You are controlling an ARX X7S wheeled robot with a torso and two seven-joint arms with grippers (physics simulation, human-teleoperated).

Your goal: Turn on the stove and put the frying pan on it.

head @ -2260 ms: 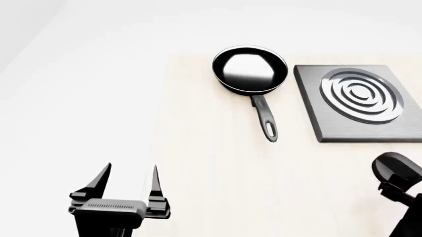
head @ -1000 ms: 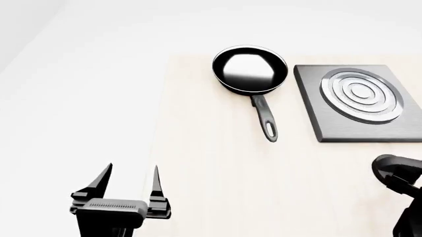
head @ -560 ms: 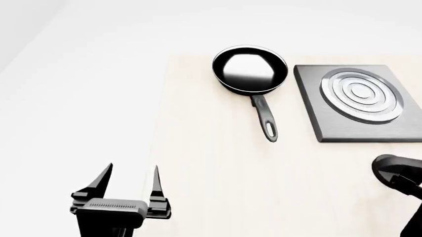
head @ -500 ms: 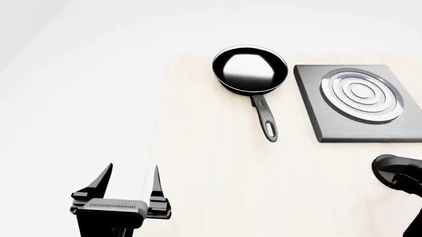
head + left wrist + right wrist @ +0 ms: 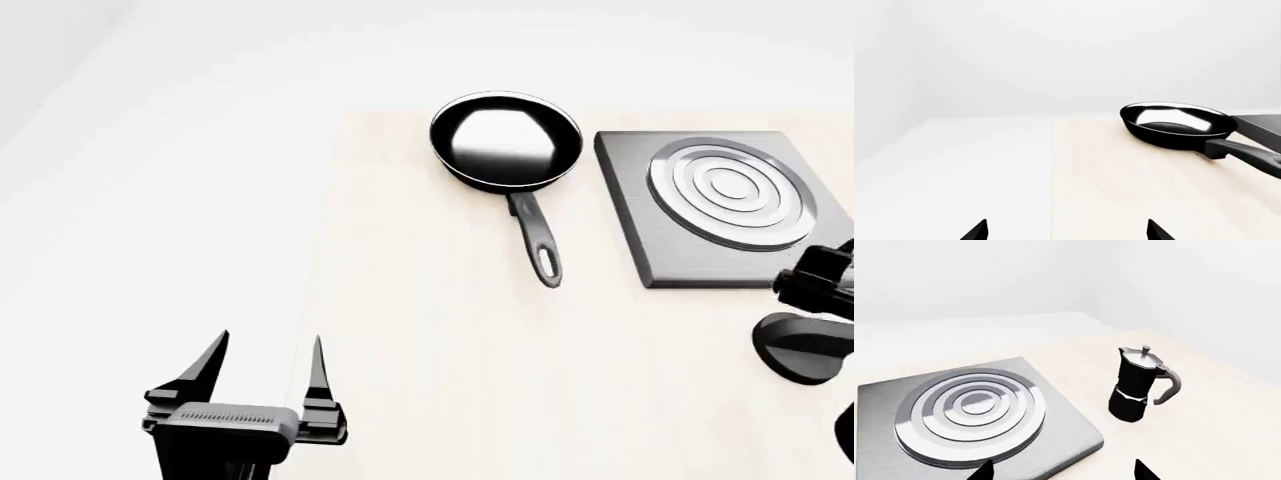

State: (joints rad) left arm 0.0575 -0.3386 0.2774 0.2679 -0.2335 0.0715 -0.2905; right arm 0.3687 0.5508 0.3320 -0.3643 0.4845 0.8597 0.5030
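- Pan [image 5: 506,141] sits near the far left corner of the pale table [image 5: 427,380], handle toward the robot, bare wood all round it
- stove [image 5: 722,208] lies just right of the pan with a narrow gap between, its rings facing up
- black knob [image 5: 805,347] rests on the wood near the stove's front edge
- moka pot [image 5: 1139,385] stands upright beside the stove
- left gripper [image 5: 260,362] hangs over the table's left edge, fingers spread, empty
- right gripper [image 5: 1062,471] is above the stove's front edge, tips apart, holding nothing
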